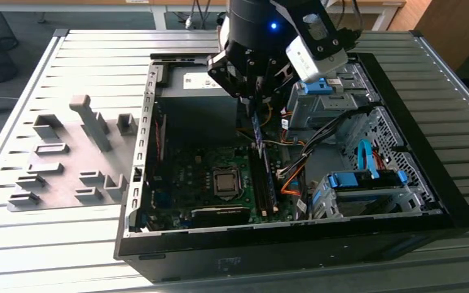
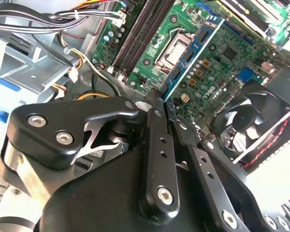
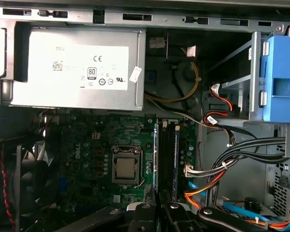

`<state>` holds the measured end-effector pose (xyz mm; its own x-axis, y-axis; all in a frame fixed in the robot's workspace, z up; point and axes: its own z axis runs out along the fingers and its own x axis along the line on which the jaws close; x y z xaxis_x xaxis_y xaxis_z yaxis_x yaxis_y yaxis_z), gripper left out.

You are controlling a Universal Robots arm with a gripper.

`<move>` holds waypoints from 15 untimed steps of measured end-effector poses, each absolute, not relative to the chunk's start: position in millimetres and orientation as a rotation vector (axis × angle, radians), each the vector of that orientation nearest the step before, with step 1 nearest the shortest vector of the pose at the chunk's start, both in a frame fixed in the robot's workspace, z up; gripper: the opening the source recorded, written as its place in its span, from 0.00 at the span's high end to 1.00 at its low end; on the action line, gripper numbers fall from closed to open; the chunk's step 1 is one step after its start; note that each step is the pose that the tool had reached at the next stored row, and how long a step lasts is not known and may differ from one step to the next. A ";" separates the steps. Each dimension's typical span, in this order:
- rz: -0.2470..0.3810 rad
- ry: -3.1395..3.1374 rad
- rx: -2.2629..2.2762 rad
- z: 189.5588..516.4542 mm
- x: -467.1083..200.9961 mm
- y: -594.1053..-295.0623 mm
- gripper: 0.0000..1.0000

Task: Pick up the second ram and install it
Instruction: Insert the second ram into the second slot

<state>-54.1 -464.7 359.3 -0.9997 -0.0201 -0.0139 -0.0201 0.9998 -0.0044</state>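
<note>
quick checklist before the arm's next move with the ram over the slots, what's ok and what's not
1. Ram held: the gripper is closed on the second ram, the stick standing on edge between its fingers. Ok.
2. Position: in the exterior view the second ram hangs above the motherboard, inside the open case. Ok.
3. Alignment with the memory slots: the stick runs roughly parallel to them, but exact line-up cannot be judged. Cannot tell.
4. Slot latches open: cannot tell.
5. Cables lie beside the slots, not across them. Ok.
6. Seated: not yet, the ram is above the board. Not ok.
</note>
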 end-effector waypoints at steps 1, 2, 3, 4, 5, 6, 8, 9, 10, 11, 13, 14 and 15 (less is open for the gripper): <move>-0.007 3.127 -0.031 357.5 -53.9 -464.7 0.86; -0.007 3.127 -0.031 355.6 -53.7 -464.7 0.86; -0.006 3.127 -0.031 353.8 -53.5 -464.7 0.86; -0.006 3.127 -0.032 352.0 -53.1 -464.7 0.86; -0.006 3.127 -0.031 350.4 -52.7 -464.7 0.86; -0.006 3.127 -0.031 348.9 -52.3 -464.7 0.86; -0.007 3.127 -0.029 337.9 -48.1 -464.7 0.86; -0.007 3.127 -0.028 336.3 -47.9 -464.7 0.86; -0.007 3.127 -0.027 335.2 -47.7 -464.7 0.86; -0.007 3.127 -0.027 334.5 -47.7 -464.7 0.86; -0.007 3.127 -0.027 334.3 -47.6 -464.7 0.86; -0.007 3.127 -0.027 334.3 -47.6 -464.7 0.86; -0.007 3.127 -0.027 334.1 -47.6 -464.7 0.86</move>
